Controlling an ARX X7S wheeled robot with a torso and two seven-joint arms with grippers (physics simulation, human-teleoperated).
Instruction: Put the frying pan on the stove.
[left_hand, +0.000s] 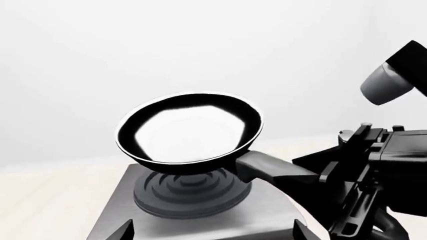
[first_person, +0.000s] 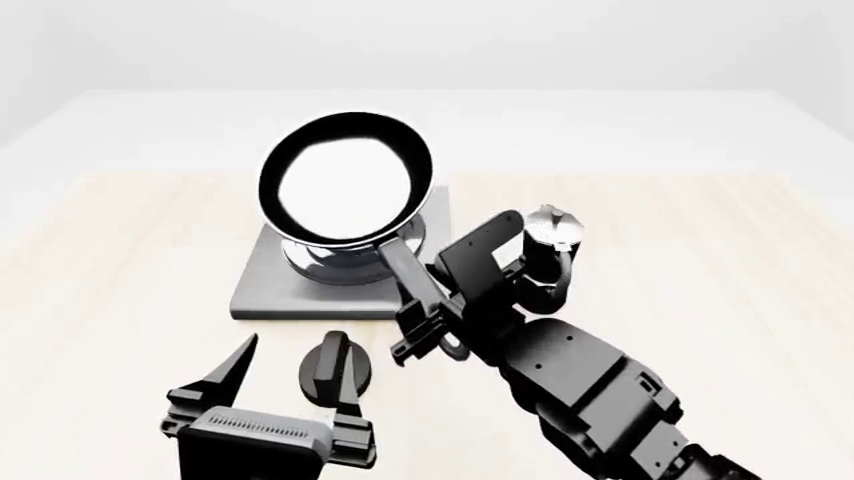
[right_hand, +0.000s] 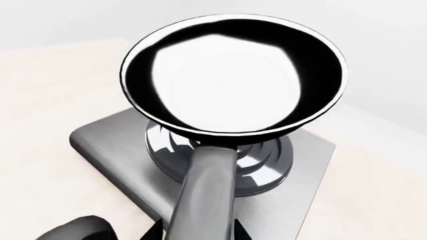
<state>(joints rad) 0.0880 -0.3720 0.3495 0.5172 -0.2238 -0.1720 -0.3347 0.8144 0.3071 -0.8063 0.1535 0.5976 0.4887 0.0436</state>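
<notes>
We hold the frying pan (first_person: 347, 178) by its handle in the right hand (first_person: 430, 318), directly above the stove (first_person: 267, 285) burner at frame centre; left hand (first_person: 287, 385) open, empty.

So the round glossy black frying pan with the shiny inside (left_hand: 190, 129) is hanging just above the dark ringed burner on the flat grey metal stove slab (left_hand: 200, 210), tilted a bit. The black right gripper (left_hand: 320, 175) is clamped on its long handle.
</notes>
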